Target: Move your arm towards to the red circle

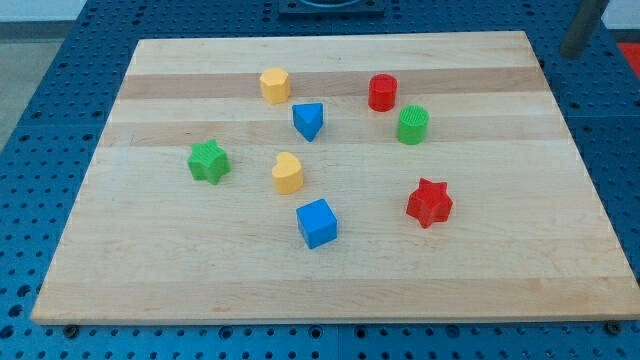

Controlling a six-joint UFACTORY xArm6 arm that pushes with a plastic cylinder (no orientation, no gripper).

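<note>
1. While the wooden board (90, 240) serves as the landmark, start at its left side: a green star (209, 161) sits well inside the left edge, about mid-height.
2. Nearer the board's centre stand a yellow hexagon-like block (275, 85) toward the top edge, a yellow heart-like block (287, 173) in the middle, a blue triangular block (309, 121) between them, and a blue cube (317, 223) toward the bottom edge.
3. Right of the board's centre, the red circle (383, 92) stands near the top edge, with a green cylinder (412, 125) just beside it, lower right, apparently apart.
4. A red star (429, 203) lies lower, toward the right edge.
5. Off the board's top right corner, a grey rod-like shape (582, 28) shows; my tip itself I cannot make out, and there is no claw to report on.
6. Judging the step: approach the red circle from the board's top edge, where nothing stands in the way, and stop short so the green cylinder stays undisturbed.
</note>
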